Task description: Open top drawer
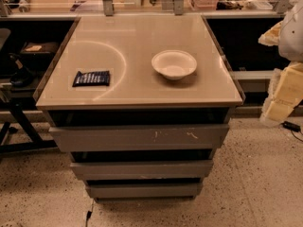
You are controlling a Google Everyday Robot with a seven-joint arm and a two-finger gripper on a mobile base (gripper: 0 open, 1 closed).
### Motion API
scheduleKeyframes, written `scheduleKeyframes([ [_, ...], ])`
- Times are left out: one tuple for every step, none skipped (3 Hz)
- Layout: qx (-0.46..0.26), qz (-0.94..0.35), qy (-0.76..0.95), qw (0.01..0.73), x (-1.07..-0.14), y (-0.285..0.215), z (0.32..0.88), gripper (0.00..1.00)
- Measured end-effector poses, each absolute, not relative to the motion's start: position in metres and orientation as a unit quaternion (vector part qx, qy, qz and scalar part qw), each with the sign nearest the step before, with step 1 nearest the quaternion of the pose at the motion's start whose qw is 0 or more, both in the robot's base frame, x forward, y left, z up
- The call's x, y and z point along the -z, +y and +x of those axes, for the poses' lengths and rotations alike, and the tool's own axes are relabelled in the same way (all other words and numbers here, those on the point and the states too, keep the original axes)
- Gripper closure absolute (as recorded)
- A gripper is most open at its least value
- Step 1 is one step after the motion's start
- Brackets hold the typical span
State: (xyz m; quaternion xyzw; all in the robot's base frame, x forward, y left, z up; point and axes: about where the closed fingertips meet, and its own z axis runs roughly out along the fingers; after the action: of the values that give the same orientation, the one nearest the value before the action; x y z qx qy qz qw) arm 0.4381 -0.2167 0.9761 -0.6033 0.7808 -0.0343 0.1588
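Observation:
The top drawer [139,137] is the widest grey flat front just under the cabinet's tabletop, with small whitish scratches right of centre. A dark gap runs between it and the tabletop, and none of its interior shows. My gripper [280,98] is at the right edge of the view, a pale cream and white shape beside the cabinet's right side. It is well apart from the drawer front and holds nothing that I can see.
A white bowl [174,64] and a dark blue snack packet [91,78] lie on the beige tabletop [137,37]. Two more grey drawer fronts [142,169] sit below the top one. A dark stand [14,103] is at the left, and speckled floor lies in front.

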Motion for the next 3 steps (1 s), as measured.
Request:
scheduleKeyframes([
  [0.034, -0.603, 0.781, 0.159, -0.976, -0.217, 0.438, 0.00],
  [0.027, -0.602, 0.782, 0.160, -0.955, -0.209, 0.433, 0.00],
  [0.000, -0.598, 0.788, 0.149, -0.894, -0.196, 0.430, 0.00],
])
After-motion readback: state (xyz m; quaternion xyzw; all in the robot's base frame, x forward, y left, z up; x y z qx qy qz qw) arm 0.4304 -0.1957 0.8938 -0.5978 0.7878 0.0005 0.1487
